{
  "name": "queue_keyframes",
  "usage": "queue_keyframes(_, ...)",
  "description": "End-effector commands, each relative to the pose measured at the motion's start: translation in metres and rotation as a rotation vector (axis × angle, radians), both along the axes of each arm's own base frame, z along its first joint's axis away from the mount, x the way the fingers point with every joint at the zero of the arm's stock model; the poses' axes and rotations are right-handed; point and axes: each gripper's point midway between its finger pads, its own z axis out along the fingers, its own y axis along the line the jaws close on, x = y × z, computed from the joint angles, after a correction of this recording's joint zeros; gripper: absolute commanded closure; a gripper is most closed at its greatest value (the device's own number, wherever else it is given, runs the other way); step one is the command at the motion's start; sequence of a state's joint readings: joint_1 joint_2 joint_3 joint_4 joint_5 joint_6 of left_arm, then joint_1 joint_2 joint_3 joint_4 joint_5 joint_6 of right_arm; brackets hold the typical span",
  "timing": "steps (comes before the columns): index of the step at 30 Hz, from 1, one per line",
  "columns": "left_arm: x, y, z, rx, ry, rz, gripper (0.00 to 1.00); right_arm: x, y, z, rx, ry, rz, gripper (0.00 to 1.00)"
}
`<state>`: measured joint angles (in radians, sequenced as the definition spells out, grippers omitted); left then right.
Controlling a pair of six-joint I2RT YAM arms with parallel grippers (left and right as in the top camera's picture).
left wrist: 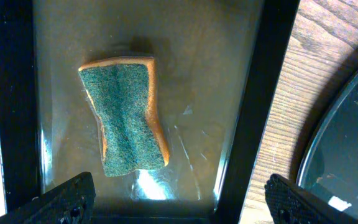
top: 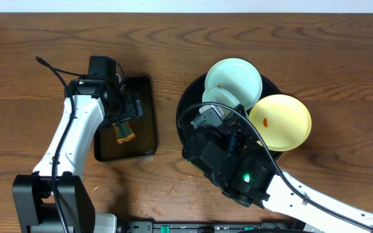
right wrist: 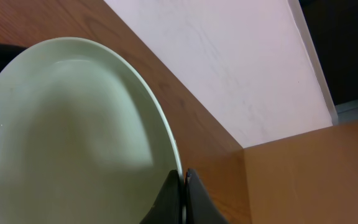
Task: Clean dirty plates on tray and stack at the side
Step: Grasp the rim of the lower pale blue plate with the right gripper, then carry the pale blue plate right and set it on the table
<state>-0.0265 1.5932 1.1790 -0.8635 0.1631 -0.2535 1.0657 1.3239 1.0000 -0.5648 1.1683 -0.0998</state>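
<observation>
A brown wooden table (top: pixel 303 45) w/ pronounced grain is seen filling nearly the whole overhead view; a pale wall (top: pixel 186 5) is seen as a thin strip along the far edge. In the right wrist view it is shown as a faintly veined pinkish-white surface w/ a dark gap beside it at upper right. A large round black tray (top: pixel 188 98) w/ a raised rim is set right of centre; a small black rectangular tray (top: pixel 146 116) is set to its left, apart from it, its floor covered by a wet sheen.

3 small round plates are found at the round tray. 1 pale blue-white plate (top: pixel 235 76) is laid at the far side, an orange smear (top: pixel 220 85) marked near its left edge; 1 pale yellow plate (top: pixel 279 122) is laid across the right rim, partly overhanging the table, w/ an orange spot (top: pixel 265 121) on its face. A 2nd pale blue-white plate (top: pixel 219 98) is held tilted up over the tray, its rim pinched btwn the closed fingers of the right gripper (right wrist: pixel 183 198); whether it touches the far plate cannot be told.

The left gripper (left wrist: pixel 179 202) is hung over the rectangular tray, fingers (left wrist: pixel 67 198) spread wide and nothing gripped; a green-faced, orange-bodied sponge (left wrist: pixel 124 115) is laid flat beneath, untouched by either finger.
</observation>
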Motion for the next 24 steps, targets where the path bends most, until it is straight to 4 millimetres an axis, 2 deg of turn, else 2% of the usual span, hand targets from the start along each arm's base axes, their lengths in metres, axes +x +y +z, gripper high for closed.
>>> queue_keyframes(1, 0.004, -0.001, 0.006, -0.007, -0.017, -0.011, 0.12, -0.001, 0.000, 0.015, 0.006, -0.041, -0.014, 0.99)
queue_keyframes(8, 0.004, -0.001, 0.006, -0.007, -0.017, -0.010, 0.11, 0.000, 0.000, 0.015, 0.014, -0.044, -0.015, 0.99)
queue_keyframes(13, 0.004, -0.001, 0.006, -0.007, -0.017, -0.010, 0.11, 0.002, 0.005, 0.022, 0.082, -0.075, -0.020, 0.99)
queue_keyframes(16, 0.004, -0.001, 0.006, -0.007, -0.017, -0.010, 0.12, 0.003, 0.009, 0.024, 0.186, -0.068, -0.015, 0.99)
queue_keyframes(19, 0.004, -0.001, 0.006, -0.007, -0.017, -0.010, 0.12, 0.006, 0.013, 0.014, 0.305, 0.006, 0.018, 0.99)
queue_keyframes(24, 0.004, -0.001, 0.006, -0.007, -0.017, -0.010, 0.12, 0.009, 0.002, 0.005, 0.500, 0.129, 0.016, 0.99)
